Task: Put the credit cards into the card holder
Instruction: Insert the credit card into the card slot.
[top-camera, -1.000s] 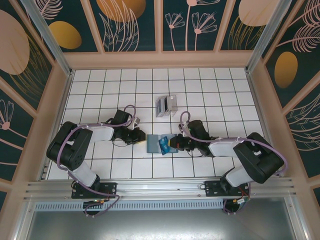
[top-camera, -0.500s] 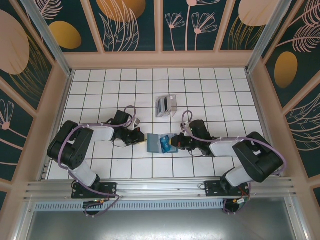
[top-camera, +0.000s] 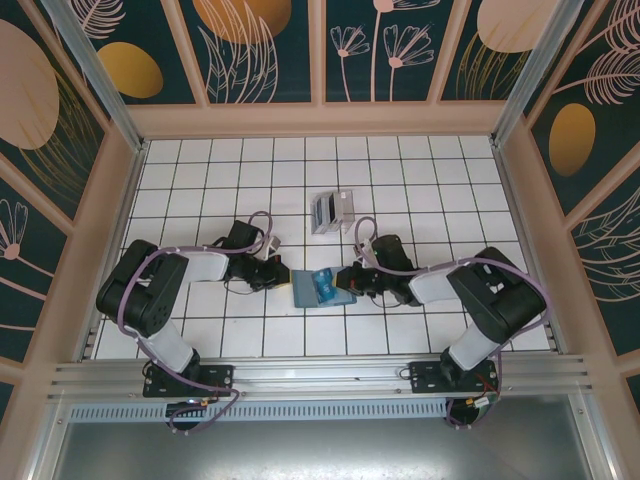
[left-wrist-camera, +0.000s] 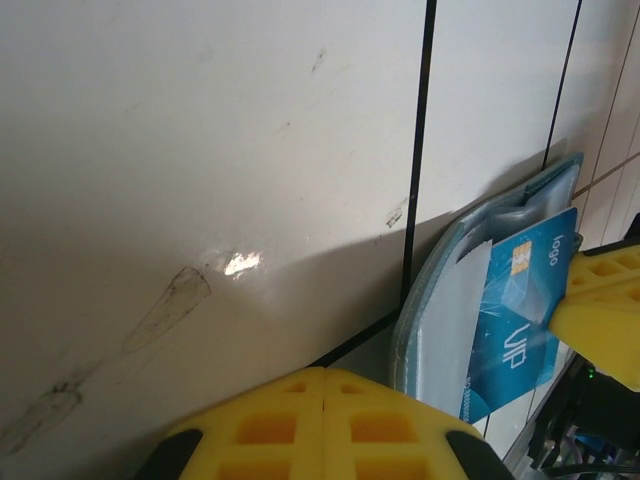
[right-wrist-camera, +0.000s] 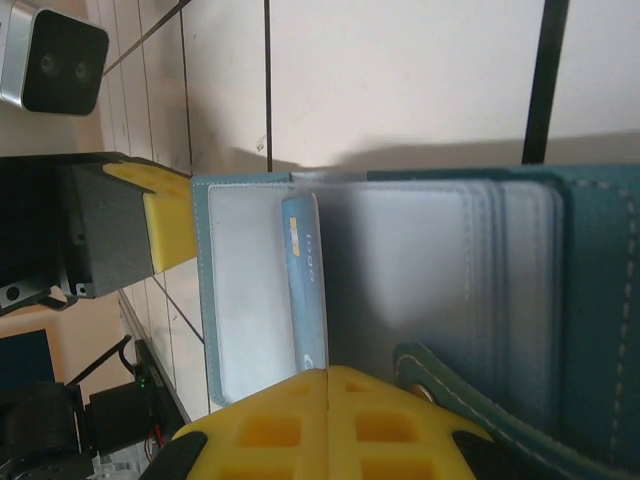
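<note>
The teal card holder (top-camera: 303, 291) lies open on the tiles between both arms, its clear sleeves up (right-wrist-camera: 420, 270). A blue credit card (top-camera: 323, 287) marked VIP (left-wrist-camera: 520, 325) sits partly inside a sleeve (right-wrist-camera: 303, 280), tilted on edge. My right gripper (top-camera: 351, 283) is shut (right-wrist-camera: 328, 385) on that card's near end, over the holder's strap side. My left gripper (top-camera: 283, 272) is shut (left-wrist-camera: 325, 395) with nothing in it, its tips against the holder's left edge (left-wrist-camera: 430, 300). More credit cards (top-camera: 332, 210) stand in a small clear rack behind the holder.
The holder's strap with its clasp (right-wrist-camera: 480, 410) lies beside my right fingers. White tiled floor (top-camera: 200, 180) stretches behind and to both sides. Patterned walls (top-camera: 110, 200) box in the workspace, and a metal rail (top-camera: 320, 372) runs along the near edge.
My right gripper has moved left with the blue card, which now lies further into the holder. The left arm has barely moved.
</note>
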